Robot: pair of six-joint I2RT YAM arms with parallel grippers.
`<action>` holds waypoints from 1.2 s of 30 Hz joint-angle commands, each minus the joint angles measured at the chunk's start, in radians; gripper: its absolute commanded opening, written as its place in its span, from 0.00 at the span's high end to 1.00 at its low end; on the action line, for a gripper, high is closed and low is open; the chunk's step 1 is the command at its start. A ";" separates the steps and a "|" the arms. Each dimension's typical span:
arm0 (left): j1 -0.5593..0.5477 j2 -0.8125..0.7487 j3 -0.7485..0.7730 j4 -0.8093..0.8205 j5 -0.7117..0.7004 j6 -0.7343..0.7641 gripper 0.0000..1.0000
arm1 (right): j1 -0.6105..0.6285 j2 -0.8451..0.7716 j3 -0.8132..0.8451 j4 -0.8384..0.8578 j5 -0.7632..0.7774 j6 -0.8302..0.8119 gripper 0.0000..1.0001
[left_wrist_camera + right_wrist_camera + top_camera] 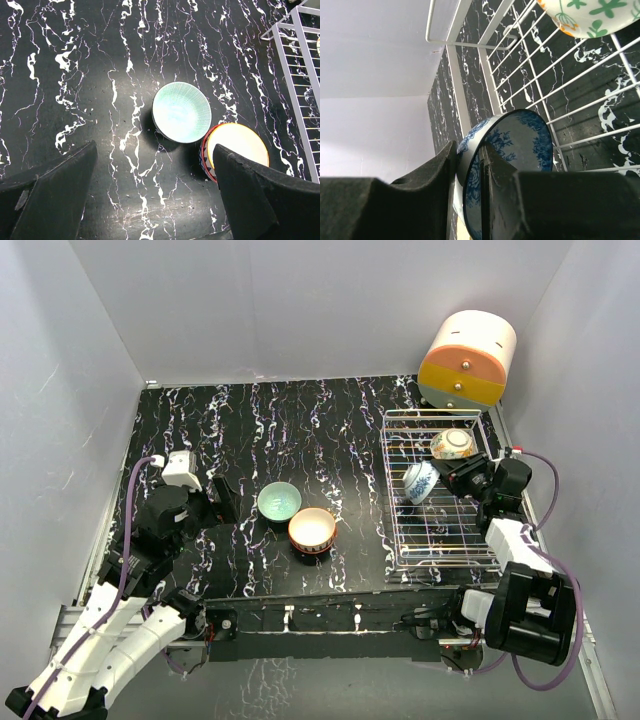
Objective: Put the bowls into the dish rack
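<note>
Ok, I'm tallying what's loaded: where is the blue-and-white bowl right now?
Top view, right side: the blue-and-white bowl sits tilted in the dish rack, just near-left of the cream flowered bowl, its rim pinched by the right gripper.

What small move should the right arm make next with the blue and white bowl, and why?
Probably open the right gripper and release. Its fingers pinch the rim of the blue-and-white patterned ceramic bowl, which already stands on edge inside the silver metal wire dish rack, near the cream flowered bowl.
</note>
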 commanded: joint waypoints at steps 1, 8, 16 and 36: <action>-0.004 -0.009 0.005 0.005 0.019 -0.005 0.03 | -0.005 -0.006 -0.036 -0.248 0.094 -0.156 0.78; -0.004 -0.024 0.006 -0.004 0.020 -0.008 0.03 | -0.008 -0.043 -0.033 -0.323 0.142 -0.190 0.73; -0.004 -0.025 -0.007 0.006 0.028 -0.012 0.03 | -0.011 -0.085 0.017 -0.442 0.243 -0.296 0.59; -0.004 -0.037 -0.032 0.021 0.030 -0.014 0.03 | 0.000 -0.109 0.313 -0.607 0.238 -0.514 0.45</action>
